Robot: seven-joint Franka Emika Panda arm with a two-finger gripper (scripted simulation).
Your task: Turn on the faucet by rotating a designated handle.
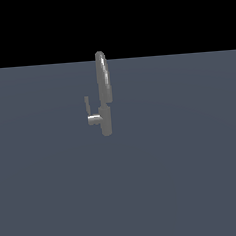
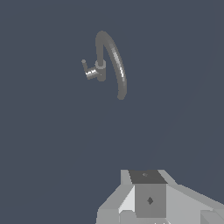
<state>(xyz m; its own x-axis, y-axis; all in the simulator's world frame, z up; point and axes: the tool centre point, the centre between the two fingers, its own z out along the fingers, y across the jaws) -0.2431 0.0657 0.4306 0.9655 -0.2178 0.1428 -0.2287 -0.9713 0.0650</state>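
The faucet (image 1: pixel 105 111) is seen standing upright a little above the centre of the exterior frame, on a flat grey surface (image 1: pixel 185 185) that may be taken for the desk. The tall arched spout (image 1: pixel 103 73) is viewed nearly edge-on there. The handle (image 1: pixel 87 104) is found just to the exterior view's left of the body: a thin lever rising from the end of a short horizontal stub (image 1: pixel 94 120).

In the wrist view the same faucet (image 2: pixel 101 65) is placed in the upper middle of the frame, with the handle (image 2: pixel 84 65) beside the body and the spout (image 2: pixel 116 61) curving away from it.

No arm is visible in the exterior view. Only part of the claw housing (image 2: pixel 148 199) is caught at the lower edge of the wrist frame; the fingertips are cut off, so it cannot be told whether the claw is released or clenched. It is judged to be well apart from the faucet, with nothing grasped.

Risks noted, as judgement:
- The lever is thin and small; a slightly offset approach could slide past it.
- The spout stands close by; it could be struck instead of the lever.
- A push along the stub axis would not be expected to rotate the handle.
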